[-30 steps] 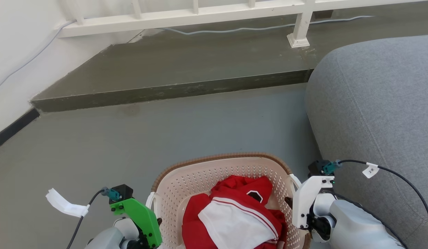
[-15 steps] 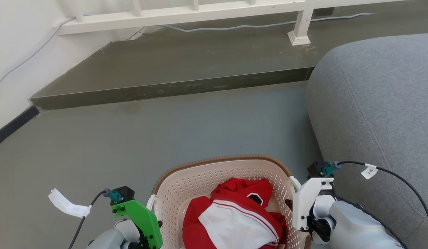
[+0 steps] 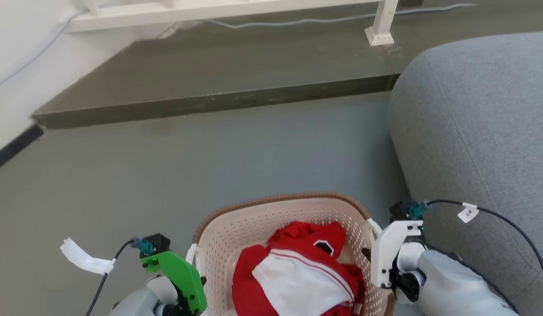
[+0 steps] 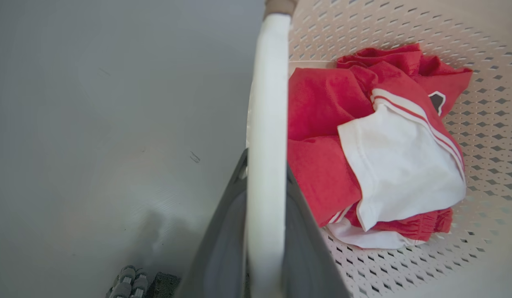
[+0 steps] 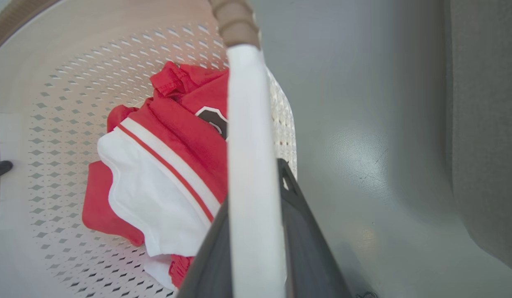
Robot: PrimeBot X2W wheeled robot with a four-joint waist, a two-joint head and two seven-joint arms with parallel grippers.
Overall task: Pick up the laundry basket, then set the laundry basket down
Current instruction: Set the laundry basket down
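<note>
Left gripper [image 4: 266, 162]: pinching left handle [image 4: 267, 103]
Right gripper [image 5: 256, 178]: pinching right handle [image 5: 245, 124]
Laundry basket [image 3: 280, 219]: between grippers, handle-to-handle axis crosswise, arms equally near

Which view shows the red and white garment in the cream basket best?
The left wrist view: the crumpled red and white garment lies almost whole inside the cream perforated plastic basket. In the right wrist view the basket's white handle covers part of it; the head view crops it at the bottom.
</note>
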